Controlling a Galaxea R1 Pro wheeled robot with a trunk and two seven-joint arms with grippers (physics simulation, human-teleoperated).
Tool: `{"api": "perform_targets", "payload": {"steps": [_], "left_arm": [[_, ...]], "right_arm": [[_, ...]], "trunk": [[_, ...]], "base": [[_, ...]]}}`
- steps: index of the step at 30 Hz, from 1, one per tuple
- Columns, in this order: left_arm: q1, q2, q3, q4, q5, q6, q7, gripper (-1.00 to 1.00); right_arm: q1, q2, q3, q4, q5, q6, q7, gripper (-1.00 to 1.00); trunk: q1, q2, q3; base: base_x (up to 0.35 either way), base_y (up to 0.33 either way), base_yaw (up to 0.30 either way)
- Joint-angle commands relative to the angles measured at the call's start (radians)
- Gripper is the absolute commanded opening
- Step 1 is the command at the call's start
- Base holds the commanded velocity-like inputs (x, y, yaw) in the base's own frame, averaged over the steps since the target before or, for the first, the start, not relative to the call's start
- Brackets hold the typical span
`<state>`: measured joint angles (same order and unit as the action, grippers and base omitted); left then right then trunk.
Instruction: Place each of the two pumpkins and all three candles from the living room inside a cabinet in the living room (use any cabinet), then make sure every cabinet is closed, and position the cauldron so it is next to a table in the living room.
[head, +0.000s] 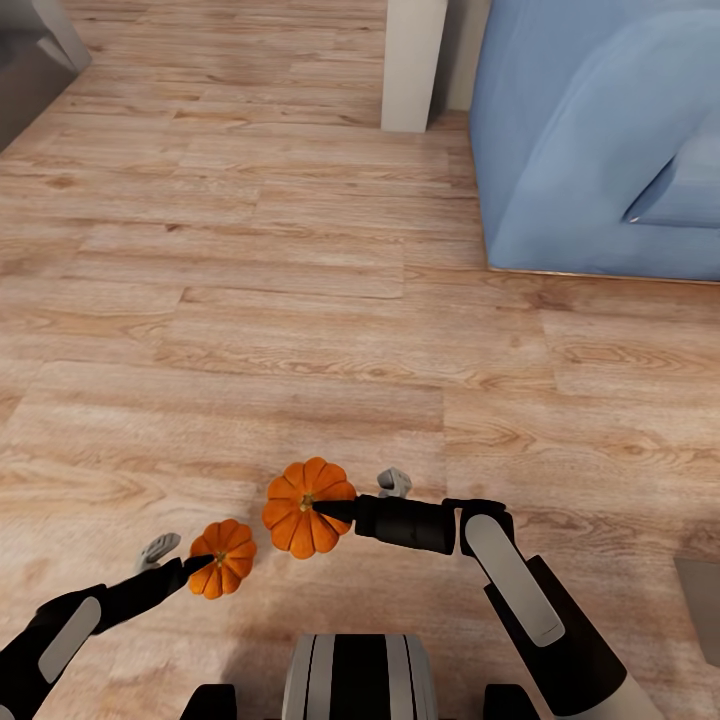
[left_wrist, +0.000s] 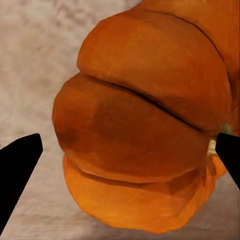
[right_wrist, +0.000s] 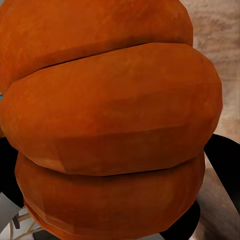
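Carrying two ribbed orange pumpkins, left gripper (head: 205, 562) clamping one (head: 224, 558), right gripper (head: 320, 506) the other (head: 308, 506); keep both grips firm toward the cabinet.

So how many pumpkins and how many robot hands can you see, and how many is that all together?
Pumpkins: 2, one at the left gripper, one at the right gripper.
Grippers: 2.
Total: 4.
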<state>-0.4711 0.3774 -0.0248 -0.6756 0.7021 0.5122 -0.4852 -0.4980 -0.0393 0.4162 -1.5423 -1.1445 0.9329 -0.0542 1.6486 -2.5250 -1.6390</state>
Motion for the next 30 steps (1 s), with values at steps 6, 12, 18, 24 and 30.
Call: {"api": "perform_targets", "payload": {"steps": [6, 12, 18, 24, 30], "left_arm": [[0.0, 0.0, -0.003, 0.001, 0.002, -0.021, 0.002, -1.0], [0.0, 0.0, -0.002, 0.001, 0.001, -0.022, 0.002, -1.0], [0.0, 0.001, -0.002, 0.001, 0.001, -0.023, 0.002, -1.0], [0.0, 0.0, -0.002, 0.001, 0.002, -0.023, 0.002, -1.0], [0.0, 0.001, -0.001, 0.001, 0.002, -0.023, 0.002, -1.0]], "right_arm": [[-0.001, -0.001, 0.001, -0.001, -0.008, 0.001, -0.006, -1.0], [-0.001, -0.001, 0.001, -0.001, -0.009, 0.001, -0.006, -1.0], [-0.001, -0.001, 0.001, -0.001, -0.008, 0.001, -0.006, -1.0], [-0.001, -0.001, 0.001, -0.001, -0.008, 0.001, -0.006, -1.0], [-0.001, -0.001, 0.001, -0.001, -0.008, 0.001, -0.006, -1.0]], "trunk": [[0.0, 0.0, -0.001], [0.0, 0.0, -0.001], [0.0, 0.0, -0.001], [0.0, 0.0, -0.001], [-0.002, 0.001, 0.015]], "base": [[0.0, 0.0, 0.0], [0.0, 0.0, 0.0], [0.0, 0.0, 0.0], [0.0, 0.0, 0.0], [0.0, 0.0, 0.0]]}}
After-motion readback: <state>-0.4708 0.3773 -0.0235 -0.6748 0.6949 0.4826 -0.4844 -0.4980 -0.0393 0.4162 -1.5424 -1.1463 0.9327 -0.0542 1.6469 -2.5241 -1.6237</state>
